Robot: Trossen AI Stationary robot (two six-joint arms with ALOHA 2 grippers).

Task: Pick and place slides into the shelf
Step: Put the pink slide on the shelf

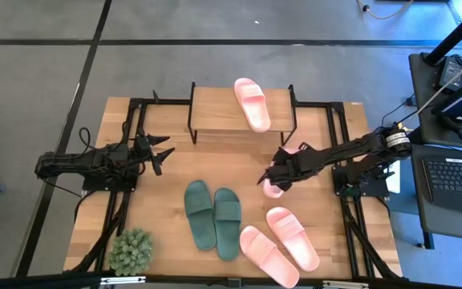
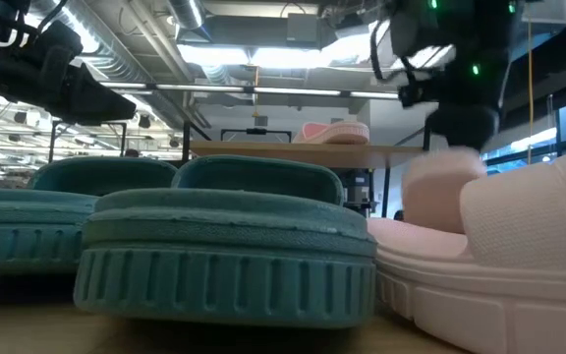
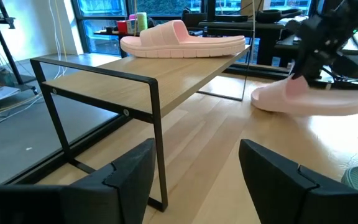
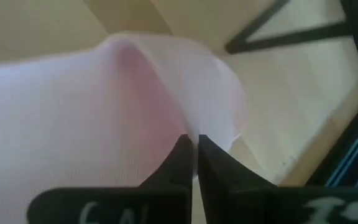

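One pink slide [image 1: 252, 103] lies sole down on the top board of the shelf [image 1: 215, 112] at the table's far middle. My right gripper [image 1: 269, 180] is just right of the shelf's front, shut on another pink slide [image 3: 316, 99]. Two green slides [image 1: 212, 217] lie side by side at the table's middle near side. Two more pink slides [image 1: 281, 245] lie to their right. My left gripper [image 1: 165, 152] waits open at the left, pointing level at the shelf. My right gripper pinches the pink slide's strap [image 4: 188, 121] between its two fingers [image 4: 180, 155], at the strap's edge. The fingers slant down from the table's right side. The slide sits roughly level below them, close over the table; whether its sole touches the board I cannot tell.
A small green plant [image 1: 131, 250] stands at the near left corner. The shelf's black frame legs [image 3: 157, 143] rise between my left gripper and the held slide. A desk with a laptop [image 1: 455, 181] stands beyond the table's right edge.
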